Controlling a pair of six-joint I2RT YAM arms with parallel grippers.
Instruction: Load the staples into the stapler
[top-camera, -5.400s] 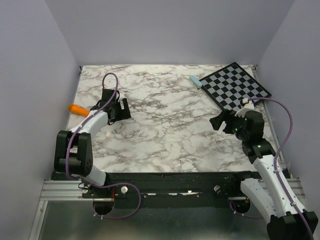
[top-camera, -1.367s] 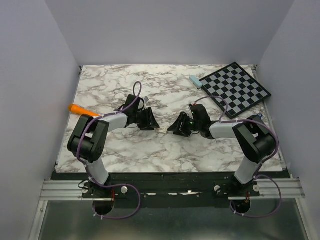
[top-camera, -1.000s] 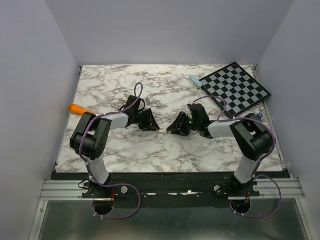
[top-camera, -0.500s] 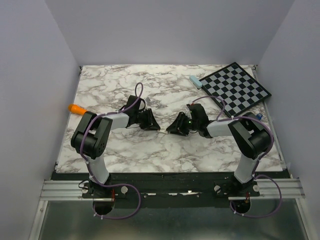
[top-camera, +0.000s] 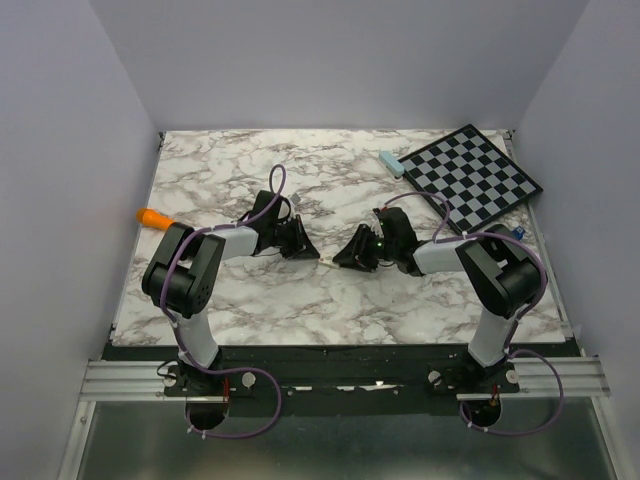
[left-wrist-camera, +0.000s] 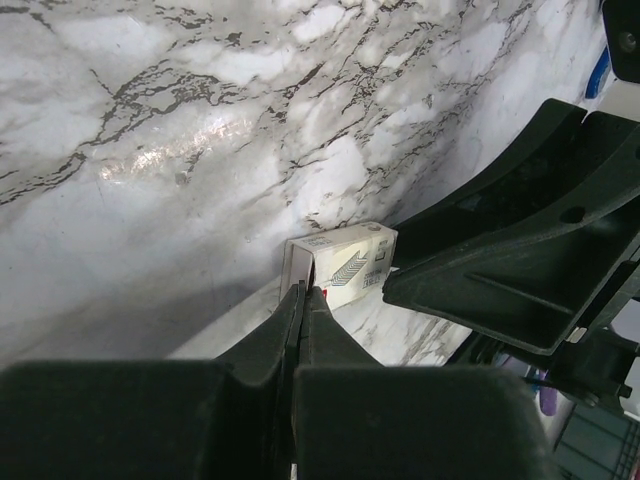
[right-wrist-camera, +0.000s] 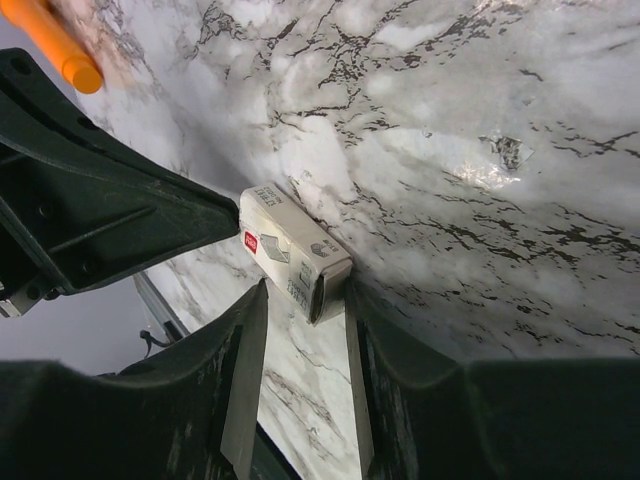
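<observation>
**Operator:** What lies at the middle of the counter (top-camera: 300, 190)?

**Spotter:** Item one: staples box (left-wrist-camera: 350, 262). Small, white, printed, lying flat on the marble, with one end toward each of your arms. Contents hidden.

**Operator:** And the grippers?

**Spotter:** Item two: your left gripper (left-wrist-camera: 303, 292). Fingers pressed together, tips at the near corner of the box. I cannot tell whether any flap is pinched between them. Item three: your right gripper (right-wrist-camera: 306, 290). Fingers apart, straddling the opposite end of the box. Bare marble shows between one finger and the box wall, so it is not clamped.

**Operator:** Where is the stapler?

**Spotter:** Item four: stapler (top-camera: 390, 163). Light blue top showing, lying at the far side of the counter, at the left corner of the checkerboard (top-camera: 470, 178), touching it or just beside. It is well apart from the box and from both of your grippers.

**Operator:** Anything in the way?

**Spotter:** Your two grippers face each other closely across the box, and each one's black body fills part of the other's wrist view. The right gripper's body sits on the stapler's side of the box. Item five: orange pen (top-camera: 152, 217). It lies at the left edge of the counter beside your left arm, well apart from the box and the stapler.
</observation>
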